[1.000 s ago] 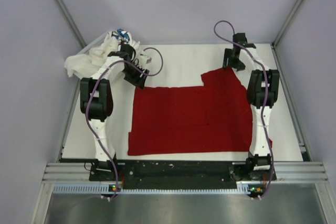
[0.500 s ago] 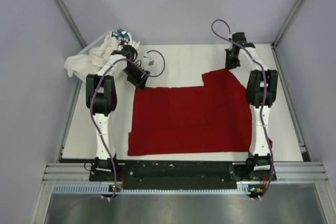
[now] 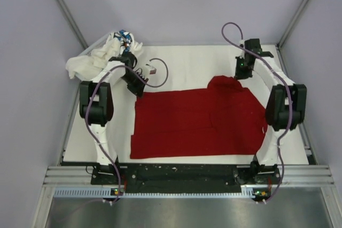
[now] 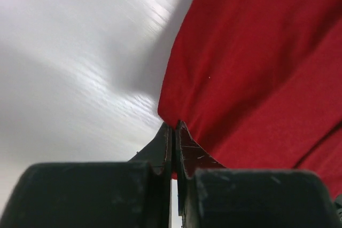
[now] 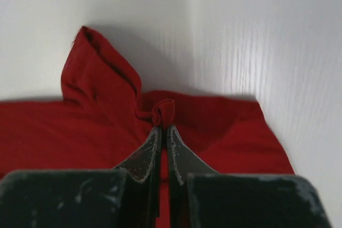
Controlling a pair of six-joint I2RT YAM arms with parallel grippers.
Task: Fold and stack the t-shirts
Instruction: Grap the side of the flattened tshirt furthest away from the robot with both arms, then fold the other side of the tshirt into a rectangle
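Both grippers have closed since a second ago, when their jaws stood spread above the far edge of the red shirt [image 3: 197,124]. Over the same second the right arm's elbow has swung out toward the bench's right edge, and the shirt's far right part, then flat with a square corner, is now drawn up into a rounded hump.

The left gripper [image 3: 137,87] sits at the shirt's far left corner. Its wrist camera shows the fingers pressed together with the cloth's edge running right up to the tips; that edge is raised off the bench [image 3: 187,62] and throws a shadow on the white surface beside it, so the jaws are pinching the corner (how much cloth lies between them cannot be made out).

The right gripper [image 3: 241,73] is at the far right part of the shirt. Its wrist camera shows the fingers pressed together on a small knot of red cloth bunched at the tips, with a folded flap standing up just to the left of it.

The rest of the shirt lies flat across the middle of the bench, its near edge running close along the bench's near edge between the two arm bases. A crumpled heap of white shirts [image 3: 96,60] sits at the far left corner, a bit of blue showing on top, well apart from the red one.
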